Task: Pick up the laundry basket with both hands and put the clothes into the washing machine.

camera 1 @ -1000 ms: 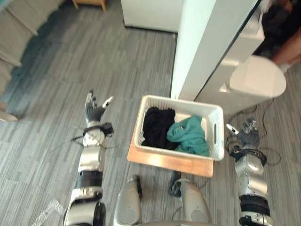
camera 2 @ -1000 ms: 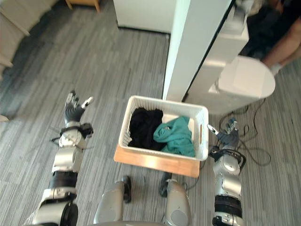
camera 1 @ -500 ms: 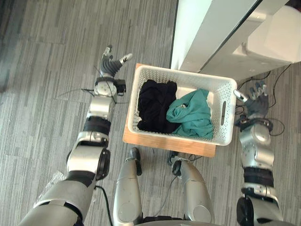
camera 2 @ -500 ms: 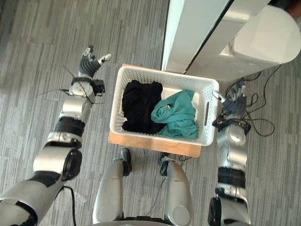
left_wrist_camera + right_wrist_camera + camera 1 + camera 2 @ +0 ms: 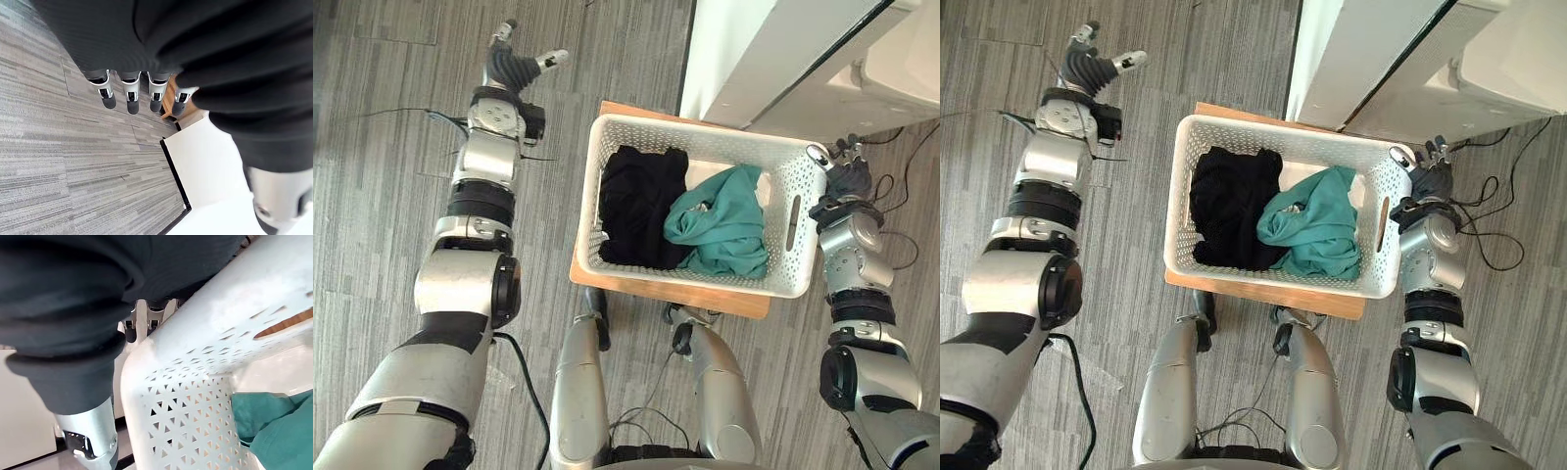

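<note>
Wood lies nearest: a low wooden board (image 5: 724, 302) carries the white plastic laundry basket (image 5: 705, 279), with a black garment (image 5: 636, 206) and a teal garment (image 5: 720, 220) heaped inside. The basket looks light and fairly stiff, its lattice walls probably smooth, so the slot handle (image 5: 792, 222) in the right end wall seems the surest hold. The right hand (image 5: 847, 176) sits just beside that end's far corner, fingers relaxed, grasping nothing. The left hand (image 5: 509, 69) hangs well apart, fingers spread. Beyond stands the white washing machine (image 5: 754, 49).
</note>
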`<state>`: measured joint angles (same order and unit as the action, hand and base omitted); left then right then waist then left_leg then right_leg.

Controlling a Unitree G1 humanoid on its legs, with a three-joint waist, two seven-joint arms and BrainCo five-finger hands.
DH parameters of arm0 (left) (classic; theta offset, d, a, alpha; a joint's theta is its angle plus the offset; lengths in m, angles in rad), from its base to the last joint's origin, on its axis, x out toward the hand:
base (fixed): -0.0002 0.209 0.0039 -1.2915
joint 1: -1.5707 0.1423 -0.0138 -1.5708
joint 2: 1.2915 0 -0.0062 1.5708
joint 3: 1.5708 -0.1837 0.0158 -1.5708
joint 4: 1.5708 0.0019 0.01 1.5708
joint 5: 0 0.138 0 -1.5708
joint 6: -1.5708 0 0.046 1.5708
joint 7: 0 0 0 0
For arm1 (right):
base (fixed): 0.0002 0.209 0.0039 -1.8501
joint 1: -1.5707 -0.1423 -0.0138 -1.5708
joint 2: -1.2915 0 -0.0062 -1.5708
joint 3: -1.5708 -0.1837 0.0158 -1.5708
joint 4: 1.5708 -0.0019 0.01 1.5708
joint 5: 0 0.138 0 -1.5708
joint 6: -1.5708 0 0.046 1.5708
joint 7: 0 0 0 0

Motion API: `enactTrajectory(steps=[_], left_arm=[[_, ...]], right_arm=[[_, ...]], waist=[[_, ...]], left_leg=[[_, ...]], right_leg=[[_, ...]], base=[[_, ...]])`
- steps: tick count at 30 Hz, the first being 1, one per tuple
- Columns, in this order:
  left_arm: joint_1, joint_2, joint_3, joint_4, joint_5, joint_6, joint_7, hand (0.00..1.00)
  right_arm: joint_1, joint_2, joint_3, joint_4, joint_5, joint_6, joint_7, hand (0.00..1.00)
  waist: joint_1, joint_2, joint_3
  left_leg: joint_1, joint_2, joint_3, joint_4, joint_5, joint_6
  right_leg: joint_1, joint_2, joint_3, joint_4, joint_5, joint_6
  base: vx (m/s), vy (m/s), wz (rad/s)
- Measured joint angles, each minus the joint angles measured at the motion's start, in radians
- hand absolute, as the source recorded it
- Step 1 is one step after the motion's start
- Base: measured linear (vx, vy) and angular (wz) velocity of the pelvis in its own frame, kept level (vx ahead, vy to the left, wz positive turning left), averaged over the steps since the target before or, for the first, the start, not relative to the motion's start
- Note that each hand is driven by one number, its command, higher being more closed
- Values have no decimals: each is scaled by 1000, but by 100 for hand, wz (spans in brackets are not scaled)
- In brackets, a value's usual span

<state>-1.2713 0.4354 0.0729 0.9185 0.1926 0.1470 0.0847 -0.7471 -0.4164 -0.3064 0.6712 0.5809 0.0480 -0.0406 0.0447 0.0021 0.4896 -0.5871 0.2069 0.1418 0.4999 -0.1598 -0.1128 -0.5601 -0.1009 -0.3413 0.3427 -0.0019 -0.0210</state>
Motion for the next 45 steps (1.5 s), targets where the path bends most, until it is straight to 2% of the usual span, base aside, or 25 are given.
enactTrajectory(steps=[2, 5, 7, 10, 14, 16, 18, 20, 25, 30, 32, 33, 34, 36, 39, 45], left_arm=[[0, 14, -18, 0, -1, -2, -20, 0], [3, 34, -105, -3, -36, -5, -72, 0], [28, 67, -219, -35, -84, -16, -137, 0], [89, 110, -314, -110, -125, -41, -197, 0], [169, 176, -480, -184, -261, -48, -294, 0], [185, 204, -530, -232, -365, -52, -305, 0], [189, 257, -586, -263, -515, -68, -302, 0], [189, 301, -636, -301, -603, -77, -302, 0], [167, 382, -794, -376, -732, -110, -314, 0], [158, 396, -910, -369, -671, -115, -349, 0], [158, 388, -916, -361, -550, -136, -352, 0], [162, 364, -895, -338, -469, -143, -353, 0], [166, 347, -878, -321, -433, -149, -351, 0], [204, 264, -773, -255, -301, -160, -339, 0], [213, 182, -677, -190, -209, -163, -305, 0], [234, 150, -613, -153, -141, -149, -281, 0]], right_arm=[[-9, -15, 15, 33, 14, 3, 13, 0], [-14, -37, 57, 79, 23, 23, 48, 0], [-9, -51, 103, 114, 31, 46, 77, 0], [-7, -67, 150, 120, 33, 50, 112, 0], [15, -104, 217, 122, -2, 61, 146, 0], [37, -121, 243, 117, -3, 59, 156, 0], [46, -142, 283, 118, -4, 57, 160, 0], [56, -151, 308, 119, -5, 49, 172, 0], [75, -171, 355, 139, -42, 38, 196, 0], [74, -180, 356, 161, -44, 34, 203, 0], [67, -178, 356, 175, -44, 26, 204, 0], [63, -176, 354, 182, -44, 22, 203, 0], [60, -174, 353, 187, -44, 21, 203, 0], [43, -158, 342, 200, -44, 20, 197, 0], [26, -145, 334, 200, -45, 21, 197, 0], [38, -134, 329, 122, -44, 45, 200, 0]], waist=[[2, 0, 0], [14, 1, 0], [22, 2, 1], [23, 2, 1], [27, 2, 1], [32, 2, 1], [36, 2, 1], [36, 2, 1], [41, 7, -2], [46, 11, -6], [48, 11, -6], [48, 12, -8], [49, 13, -10], [46, 14, -18], [46, 11, -24], [41, 12, -35]], left_leg=[[0, 0, -4, -9, 6, 0], [0, 1, -7, -13, 12, 0], [-3, 1, -9, -13, 13, 2], [-9, 1, -15, -11, 14, 2], [-14, 1, -27, -9, 14, 4], [-14, 2, -28, -9, 15, 6], [-11, 2, -26, -8, 15, 6], [-6, 2, -26, -8, 15, 6], [8, 3, -23, -10, 15, 6], [7, 4, -18, -9, 15, 7], [7, 6, -14, -6, 15, 7], [6, 7, -10, -4, 14, 9], [6, 8, -7, -3, 13, 10], [3, 14, 0, 0, 11, 14], [-7, 22, 0, 4, 11, 14], [-11, 26, 20, -3, 14, 18]], right_leg=[[0, 0, -7, 0, 0, 0], [0, 1, -12, 0, 0, 0], [0, 1, -13, 0, 0, 0], [0, 1, -18, 0, 0, -1], [14, 1, -38, -2, -1, -2], [19, 0, -43, -2, -3, -4], [21, -1, -43, 0, -3, -5], [26, -2, -44, 2, -6, -9], [41, -2, -46, 1, -7, -9], [41, -3, -46, 0, -7, -9], [41, -3, -44, -2, -7, -9], [40, -2, -43, -4, -6, -9], [40, -2, -42, -6, -6, -9], [39, 4, -37, -15, -4, -10], [28, 12, -36, -15, -3, -12], [7, 16, -18, -14, 2, -19]], base=[[5, -53, 10], [-11, -42, 3], [0, 0, 0], [-23, -24, 6], [-22, -23, 14], [-9, -20, 11], [0, 0, 0], [0, 0, 0], [6, -12, 1], [0, 0, 0], [0, -10, -2], [-1, -19, -5], [-4, -20, -9], [1, -19, -10], [-3, -39, -6], [10, -30, -9]])
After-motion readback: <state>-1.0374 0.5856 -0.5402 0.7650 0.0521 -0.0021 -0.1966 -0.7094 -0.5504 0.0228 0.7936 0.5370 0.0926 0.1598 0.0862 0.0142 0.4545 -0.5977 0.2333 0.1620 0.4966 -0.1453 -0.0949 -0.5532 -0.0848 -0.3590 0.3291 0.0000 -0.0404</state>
